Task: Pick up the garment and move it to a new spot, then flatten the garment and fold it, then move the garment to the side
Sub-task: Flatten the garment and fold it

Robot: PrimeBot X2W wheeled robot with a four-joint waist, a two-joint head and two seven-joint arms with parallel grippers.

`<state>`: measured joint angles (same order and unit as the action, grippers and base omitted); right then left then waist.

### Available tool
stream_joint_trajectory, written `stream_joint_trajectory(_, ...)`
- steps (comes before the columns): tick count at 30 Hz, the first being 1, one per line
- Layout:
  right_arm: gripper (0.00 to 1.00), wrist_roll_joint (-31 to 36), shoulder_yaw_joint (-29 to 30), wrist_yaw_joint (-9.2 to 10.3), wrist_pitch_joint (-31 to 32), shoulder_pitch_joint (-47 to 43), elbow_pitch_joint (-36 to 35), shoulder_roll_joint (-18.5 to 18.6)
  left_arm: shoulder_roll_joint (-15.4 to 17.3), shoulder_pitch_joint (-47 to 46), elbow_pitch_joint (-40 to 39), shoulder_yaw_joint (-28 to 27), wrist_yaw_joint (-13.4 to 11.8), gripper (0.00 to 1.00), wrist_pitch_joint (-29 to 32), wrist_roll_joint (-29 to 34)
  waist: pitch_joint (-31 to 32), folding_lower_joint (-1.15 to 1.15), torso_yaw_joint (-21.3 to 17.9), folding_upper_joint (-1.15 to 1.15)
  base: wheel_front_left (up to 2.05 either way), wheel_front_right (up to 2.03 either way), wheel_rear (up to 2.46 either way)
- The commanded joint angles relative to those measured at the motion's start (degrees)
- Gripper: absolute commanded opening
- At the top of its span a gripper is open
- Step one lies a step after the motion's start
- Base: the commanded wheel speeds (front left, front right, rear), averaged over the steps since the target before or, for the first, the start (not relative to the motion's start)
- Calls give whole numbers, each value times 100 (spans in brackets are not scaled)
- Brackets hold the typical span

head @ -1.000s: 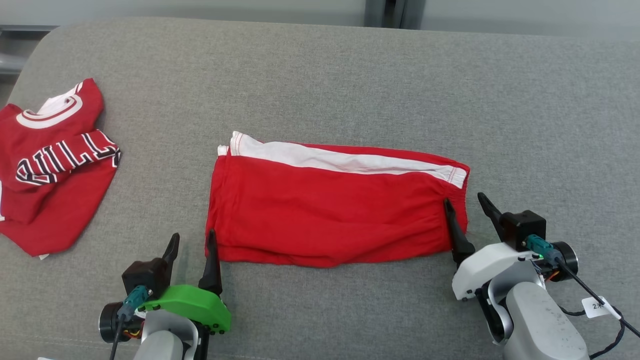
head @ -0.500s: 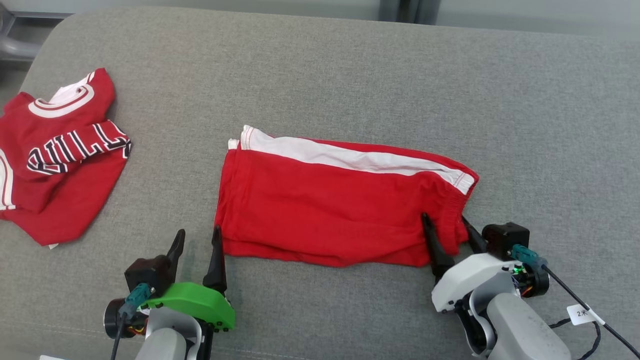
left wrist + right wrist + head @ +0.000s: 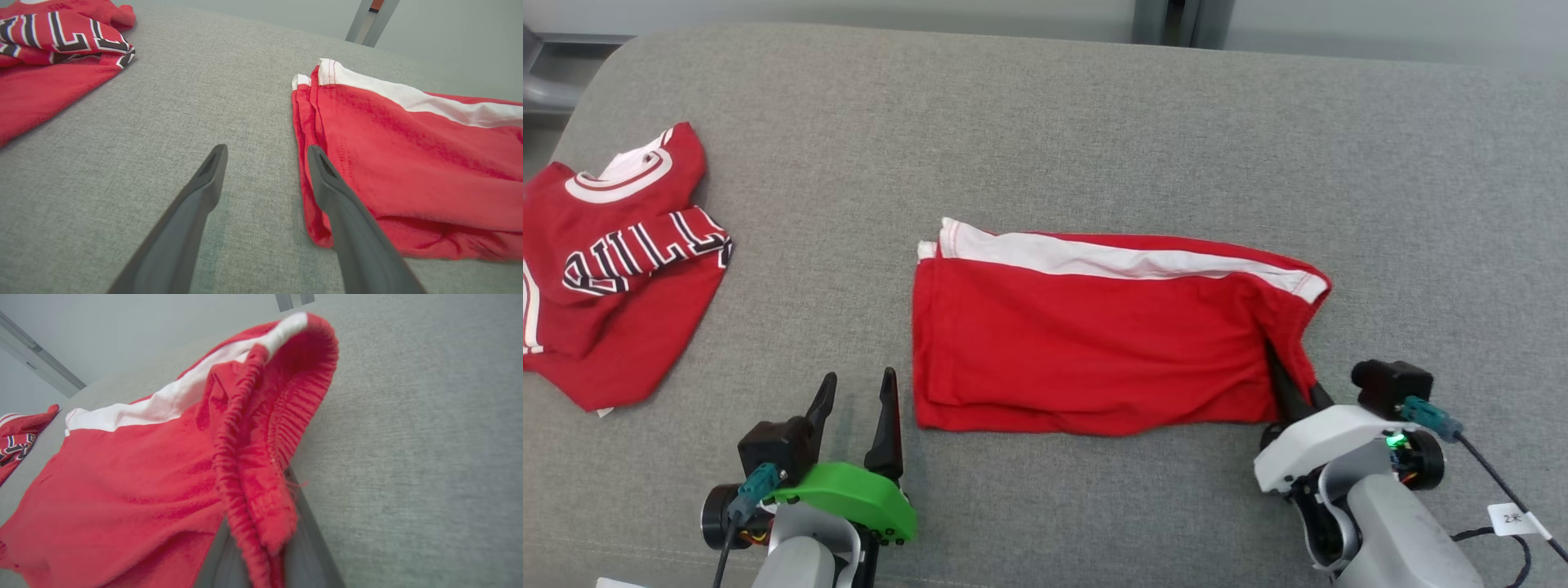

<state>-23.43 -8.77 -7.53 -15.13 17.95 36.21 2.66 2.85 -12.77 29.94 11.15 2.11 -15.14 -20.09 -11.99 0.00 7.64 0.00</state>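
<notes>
The garment [image 3: 1094, 343] is a pair of red shorts with a white side stripe, lying folded on the grey cushion [image 3: 1045, 122]. My right gripper [image 3: 1297, 382] is shut on the elastic waistband at the near right corner. In the right wrist view the waistband [image 3: 261, 486] bunches up between the dark fingers [image 3: 312, 543]. My left gripper [image 3: 859, 380] stands open just left of the shorts' near left corner, holding nothing. In the left wrist view its right finger [image 3: 327, 179] lies along the hem of the shorts [image 3: 408, 155], and the open left gripper [image 3: 266, 153] has only cushion between its fingers.
A crumpled red jersey [image 3: 613, 261] with white lettering lies at the far left of the cushion, and its lettering [image 3: 61, 36] appears in the left wrist view. Bare grey cushion spreads behind and to the right of the shorts. The cushion's back edge meets a pale wall.
My right gripper has moved in over the waistband corner and shut on it. That corner has puckered and the shorts have slid a little to the right. The left gripper stays open.
</notes>
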Motion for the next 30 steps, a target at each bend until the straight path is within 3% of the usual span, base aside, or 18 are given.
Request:
stream_joint_trajectory(1,0,71,266,8,-2,-32,-91,47,12,117,-8,4,20,100,1,63,75,0,-72,0,0,0,0)
stream_joint_trajectory(6,0,433,528,7,-2,100,-416,29,12,133,14,105,33,100,1,63,166,0,-157,0,0,0,0)
stream_joint_trajectory(12,0,91,-101,6,-2,239,-725,29,16,198,28,262,-29,100,1,-20,309,0,-25,0,0,0,0)
stream_joint_trajectory(18,0,-121,-801,5,-2,441,-619,31,21,204,11,596,-11,100,1,-66,395,0,596,0,0,0,0)
stream_joint_trajectory(28,0,28,-1133,5,-2,923,283,33,14,91,-12,1233,-71,100,1,-227,342,0,1875,0,0,0,0)
stream_joint_trajectory(29,5,-53,-1225,5,-2,943,328,33,15,93,-8,1245,-83,100,1,-259,346,0,1955,0,0,0,0)
stream_joint_trajectory(30,58,-147,-1274,5,-2,962,409,33,15,103,15,1286,-106,100,1,-306,356,0,2047,0,0,0,0)
